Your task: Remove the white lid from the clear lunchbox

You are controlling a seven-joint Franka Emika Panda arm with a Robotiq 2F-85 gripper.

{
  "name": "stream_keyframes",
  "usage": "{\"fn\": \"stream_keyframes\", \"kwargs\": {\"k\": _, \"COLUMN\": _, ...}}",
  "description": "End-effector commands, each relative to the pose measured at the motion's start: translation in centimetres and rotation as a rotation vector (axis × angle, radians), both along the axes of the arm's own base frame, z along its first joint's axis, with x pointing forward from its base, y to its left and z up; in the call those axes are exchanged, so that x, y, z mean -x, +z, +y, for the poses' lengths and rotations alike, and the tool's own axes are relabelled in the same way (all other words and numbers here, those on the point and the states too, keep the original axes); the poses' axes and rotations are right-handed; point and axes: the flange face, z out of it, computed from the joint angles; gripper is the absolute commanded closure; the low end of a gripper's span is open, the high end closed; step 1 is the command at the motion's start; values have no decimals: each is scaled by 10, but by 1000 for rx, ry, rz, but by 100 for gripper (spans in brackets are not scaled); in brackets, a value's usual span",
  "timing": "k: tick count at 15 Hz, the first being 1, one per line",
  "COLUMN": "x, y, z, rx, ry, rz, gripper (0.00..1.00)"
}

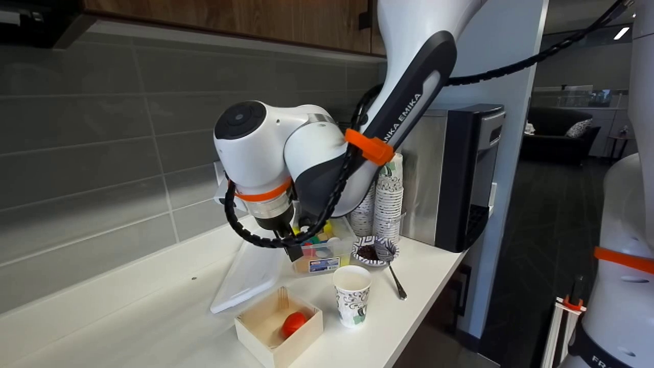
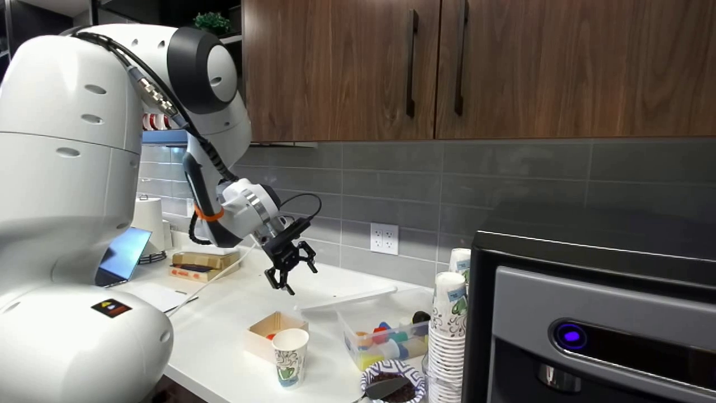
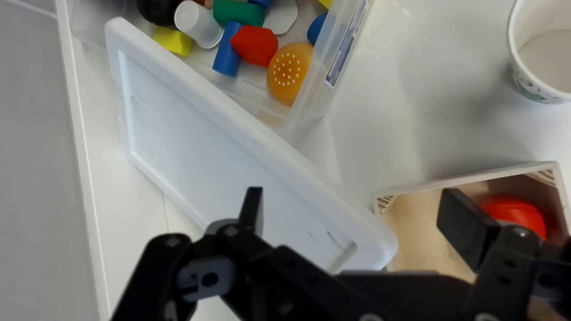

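The flat white rectangular plastic lid (image 3: 214, 151) is off the small clear rectangular plastic lunchbox (image 3: 316, 84), beside it over the smooth white surface (image 1: 153, 335). In the wrist view the lid's long axis slants from upper left to lower right, oblique to the grey tiled wall (image 1: 76, 138). Its upper-left end lies nearest the wall, and one long edge covers part of the lunchbox in that view; its lower-right end points toward the open cream-coloured wooden box (image 1: 304, 343) with a rounded red item (image 1: 294, 324) inside. I cannot tell whether lid and lunchbox touch, or whether the lid lies quite flat. The black two-fingered hand (image 2: 301, 280) is above the surface with its fingers spread wide, apart from the lid in an exterior view. The lunchbox stands open, colourful rounded and blocky pieces (image 3: 256, 47) showing inside. A white patterned paper cup (image 1: 352, 301) stands upright just beside the wooden box.
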Motion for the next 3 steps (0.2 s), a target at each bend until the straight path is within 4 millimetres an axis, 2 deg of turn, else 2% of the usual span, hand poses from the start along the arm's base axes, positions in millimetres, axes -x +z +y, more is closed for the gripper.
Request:
{"fn": "stream_keyframes", "kwargs": {"k": 1, "x": -7, "y": 6, "z": -8, "rx": 24, "ry": -65, "rz": -5, "gripper": 0}}
{"fn": "stream_keyframes", "kwargs": {"k": 3, "x": -7, "y": 4, "z": -8, "rx": 27, "ry": -64, "rz": -5, "gripper": 0}}
